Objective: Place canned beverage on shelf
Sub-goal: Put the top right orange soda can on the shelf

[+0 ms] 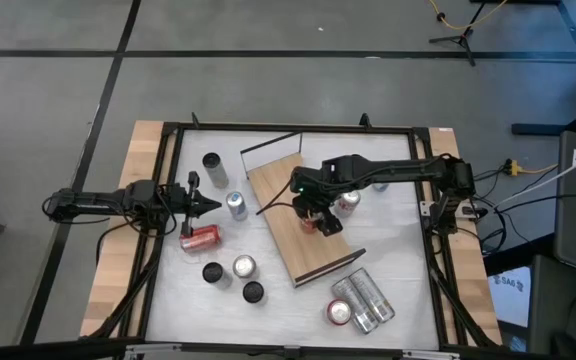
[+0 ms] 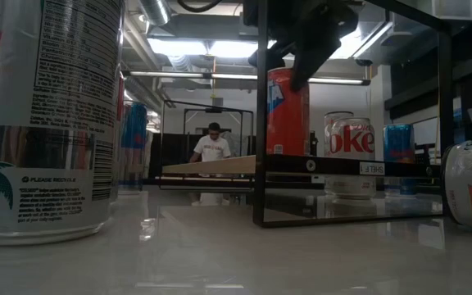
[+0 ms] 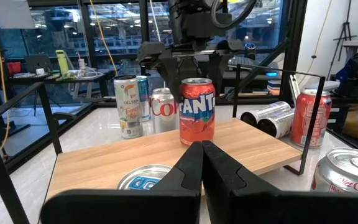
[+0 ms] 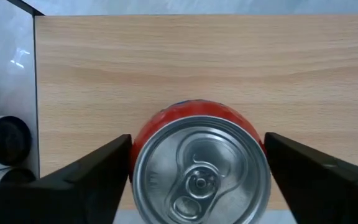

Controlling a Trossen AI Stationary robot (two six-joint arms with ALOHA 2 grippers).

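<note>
From above, the right gripper (image 1: 320, 215) hangs over the long light-brown wooden shelf (image 1: 288, 235) in the middle of the white tabletop (image 1: 408, 270). The left gripper (image 1: 211, 205) waits clenched and empty at the table's left, near loose cans.

At table height, the orange Fanta can (image 2: 288, 112) stands upright on the shelf (image 2: 211, 166), with a person in the dim room far behind.

The left wrist view shows the can (image 3: 197, 111) standing on the board under the right gripper (image 3: 185, 57).

In the right wrist view the fingers (image 4: 86, 174) stand apart on either side of the can's silver top (image 4: 201, 171), opening but still close against its sides: released. The placing looks done; the next move calls for a straight lift clear without knocking the can.
</note>
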